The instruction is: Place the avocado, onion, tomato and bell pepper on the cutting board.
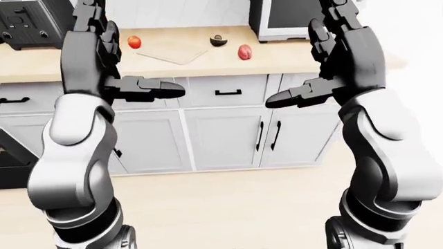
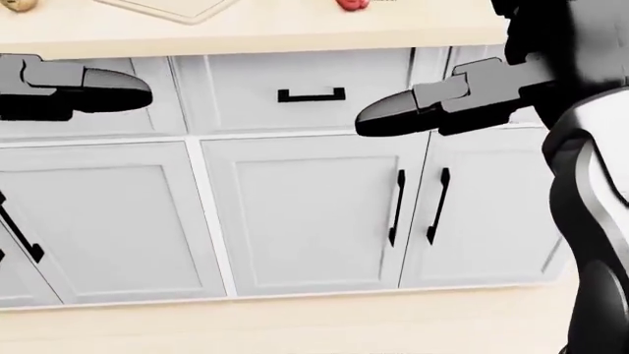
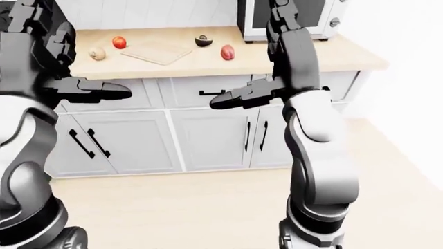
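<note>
On the wooden counter [image 1: 291,57] at the top of the eye views lie a pale cutting board [image 1: 173,52], a red tomato [image 1: 134,41] to its left, a halved avocado [image 1: 218,40] and a red bell pepper [image 1: 244,52] to its right. The onion [image 3: 97,53] shows left of the board in the right-eye view. All lie off the board. My left hand [image 1: 128,67] and right hand [image 1: 311,67] are raised before the cameras, well short of the counter, both open and empty, thumbs pointing inward.
White cabinets with black handles [image 1: 222,135] stand under the counter. A microwave [image 1: 305,18] sits at the counter's right and a black appliance [image 1: 27,23] at its left. A dark unit [image 1: 10,161] is at the left edge. Light wood floor [image 1: 228,207] lies below.
</note>
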Motion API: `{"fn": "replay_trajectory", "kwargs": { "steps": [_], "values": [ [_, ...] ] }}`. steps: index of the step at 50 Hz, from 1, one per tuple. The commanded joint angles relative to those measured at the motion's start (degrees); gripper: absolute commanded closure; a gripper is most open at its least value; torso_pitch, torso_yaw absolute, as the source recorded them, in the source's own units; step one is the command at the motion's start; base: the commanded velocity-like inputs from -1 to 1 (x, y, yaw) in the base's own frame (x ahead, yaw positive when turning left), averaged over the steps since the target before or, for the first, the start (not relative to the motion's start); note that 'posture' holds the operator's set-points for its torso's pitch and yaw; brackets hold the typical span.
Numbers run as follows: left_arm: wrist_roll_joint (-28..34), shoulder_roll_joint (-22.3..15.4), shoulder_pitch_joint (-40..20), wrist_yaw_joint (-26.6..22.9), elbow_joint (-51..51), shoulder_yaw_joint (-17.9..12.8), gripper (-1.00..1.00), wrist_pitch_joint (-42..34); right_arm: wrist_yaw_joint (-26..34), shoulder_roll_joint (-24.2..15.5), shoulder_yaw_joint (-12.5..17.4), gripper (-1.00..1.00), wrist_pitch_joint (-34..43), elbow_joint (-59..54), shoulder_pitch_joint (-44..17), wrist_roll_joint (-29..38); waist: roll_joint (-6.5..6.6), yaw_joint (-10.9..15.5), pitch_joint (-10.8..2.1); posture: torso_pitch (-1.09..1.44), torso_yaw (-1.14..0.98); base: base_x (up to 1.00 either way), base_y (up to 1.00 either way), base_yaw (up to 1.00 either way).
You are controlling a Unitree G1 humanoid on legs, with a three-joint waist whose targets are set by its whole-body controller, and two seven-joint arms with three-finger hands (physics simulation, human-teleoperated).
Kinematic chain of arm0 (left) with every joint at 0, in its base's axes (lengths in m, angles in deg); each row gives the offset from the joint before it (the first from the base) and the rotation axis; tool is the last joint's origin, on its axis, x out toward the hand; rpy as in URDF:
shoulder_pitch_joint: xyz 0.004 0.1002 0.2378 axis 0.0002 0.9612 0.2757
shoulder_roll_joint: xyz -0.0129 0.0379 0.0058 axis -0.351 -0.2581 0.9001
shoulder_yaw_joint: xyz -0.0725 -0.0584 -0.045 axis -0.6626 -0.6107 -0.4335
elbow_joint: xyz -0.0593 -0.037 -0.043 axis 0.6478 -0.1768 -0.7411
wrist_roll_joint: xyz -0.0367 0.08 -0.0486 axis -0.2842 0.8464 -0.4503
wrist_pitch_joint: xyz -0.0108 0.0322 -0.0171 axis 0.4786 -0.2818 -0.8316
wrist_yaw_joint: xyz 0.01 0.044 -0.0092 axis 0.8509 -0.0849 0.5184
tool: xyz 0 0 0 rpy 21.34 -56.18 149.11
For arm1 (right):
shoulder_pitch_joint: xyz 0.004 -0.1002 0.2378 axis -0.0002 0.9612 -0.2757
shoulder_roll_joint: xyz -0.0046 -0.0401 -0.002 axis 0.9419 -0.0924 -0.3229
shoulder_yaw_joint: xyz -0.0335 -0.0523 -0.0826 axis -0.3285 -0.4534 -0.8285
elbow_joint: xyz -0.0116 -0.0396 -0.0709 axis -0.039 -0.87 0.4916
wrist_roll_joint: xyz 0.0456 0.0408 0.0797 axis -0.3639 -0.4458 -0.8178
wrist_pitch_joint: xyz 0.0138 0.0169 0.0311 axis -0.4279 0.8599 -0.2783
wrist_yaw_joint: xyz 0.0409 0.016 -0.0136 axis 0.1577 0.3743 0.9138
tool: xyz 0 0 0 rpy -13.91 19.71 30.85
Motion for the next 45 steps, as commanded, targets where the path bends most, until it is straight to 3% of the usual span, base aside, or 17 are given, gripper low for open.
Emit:
{"fn": "replay_trajectory", "kwargs": {
  "steps": [1,4,7,9,11,13,17,20,23,30,32,34,35,36,39,43,45],
  "values": [
    [0.7,-0.5,-1.2,0.5,1.2,-0.4,-1.0,2.0,0.2,-0.5,0.4,-1.0,-2.2,0.9,-1.9,0.1,0.67,-0.2,-1.78,0.0,0.0,0.1,0.12,0.0],
    [0.5,0.0,-0.5,0.5,1.8,-0.7,-1.0,1.9,0.5,-0.4,0.2,-1.0,-2.1,0.9,-1.9,0.4,-0.73,0.2,-1.18,0.0,0.0,0.11,0.13,0.0],
    [0.4,-0.2,-0.1,0.6,1.8,-0.6,-1.0,2.2,0.5,-0.5,0.4,-1.0,-1.7,0.9,-2.6,0.5,-3.94,0.4,-0.83,0.0,0.0,0.12,0.13,0.0],
    [0.3,-0.3,-0.3,0.6,1.7,-0.8,-1.0,2.2,0.7,-0.3,-0.3,-1.0,-2.1,0.6,-2.3,0.8,-2.99,0.1,-1.23,0.0,0.0,0.11,0.14,0.0],
    [0.4,-0.3,-0.2,0.8,1.6,-0.9,-1.0,2.4,0.9,-0.2,-0.1,-1.0,-2.0,0.6,-2.6,0.9,-4.06,0.0,-1.28,0.0,0.0,0.12,0.13,0.0],
    [0.6,0.1,0.0,1.0,1.4,-0.4,-1.0,2.9,1.0,-0.1,-0.3,-1.0,-2.3,0.5,-2.3,1.3,-3.6,-0.1,-1.66,0.0,0.0,0.12,0.12,0.0],
    [0.7,0.0,0.1,0.6,1.7,-0.2,-1.0,2.6,1.9,-0.2,-0.5,-1.0,-2.8,0.4,-2.4,1.5,-1.09,-0.6,-0.11,0.0,0.0,0.21,0.13,0.0],
    [0.8,-0.4,-0.1,0.3,1.7,-0.6,-1.0,2.3,2.2,-0.3,-0.4,-1.0,-2.4,0.5,-3.1,1.7,3.58,-1.2,-1.25,0.0,0.0,0.28,0.16,0.0],
    [0.7,-0.7,-0.4,0.2,1.9,-0.9,-1.0,2.1,2.2,0.2,-0.5,-1.0,-3.1,0.0,-3.0,1.9,2.87,-0.9,-0.19,0.0,0.0,0.29,0.17,0.0],
    [0.5,-0.8,-0.3,0.5,2.0,-1.3,-1.0,2.3,2.6,0.3,-0.7,-1.0,-3.3,-0.6,-3.8,2.0,-0.59,-0.2,-0.52,0.0,0.0,0.32,0.18,0.0],
    [0.3,-0.8,-0.4,0.7,1.9,-1.1,-1.0,2.4,2.6,0.2,-0.7,-1.0,-3.3,-0.5,-3.9,2.1,-2.83,0.3,0.01,0.0,0.0,0.4,0.28,0.0],
    [0.4,-0.8,-0.2,0.7,1.9,-1.1,-1.0,2.6,2.5,0.5,-0.6,-1.0,-3.4,0.0,-3.5,2.0,-6.61,0.3,-1.19,0.0,0.0,0.41,0.29,0.0],
    [0.5,-0.8,0.0,0.7,2.0,-1.0,-1.0,2.6,2.6,0.4,-0.6,-1.0,-3.4,0.1,-3.3,2.0,-4.27,-0.3,-0.27,0.0,0.0,0.42,0.27,0.0],
    [0.5,-0.6,-0.1,0.8,2.0,-0.9,-1.0,2.6,2.6,0.5,-0.5,-1.0,-3.4,0.2,-3.3,1.9,-5.26,0.4,-0.52,0.0,0.0,0.42,0.19,0.0],
    [0.8,-0.3,-0.1,0.7,1.7,-0.4,-1.0,2.9,2.7,0.5,-0.6,-1.0,-3.4,0.6,-2.8,1.9,-3.97,-0.3,-1.18,0.0,0.0,0.42,0.17,0.0],
    [1.1,-0.1,0.2,0.6,1.7,-0.3,-1.0,3.0,2.8,0.8,-1.0,-1.0,-3.5,0.6,-2.9,2.2,-1.32,-1.0,-0.47,0.0,0.0,0.42,0.2,0.0],
    [1.3,-0.3,0.1,0.4,1.8,-0.4,-1.0,2.9,3.0,0.5,-0.9,-1.0,-3.3,0.6,-3.1,2.5,1.08,-1.4,-1.33,0.0,0.0,0.42,0.24,0.0]
  ]
}}
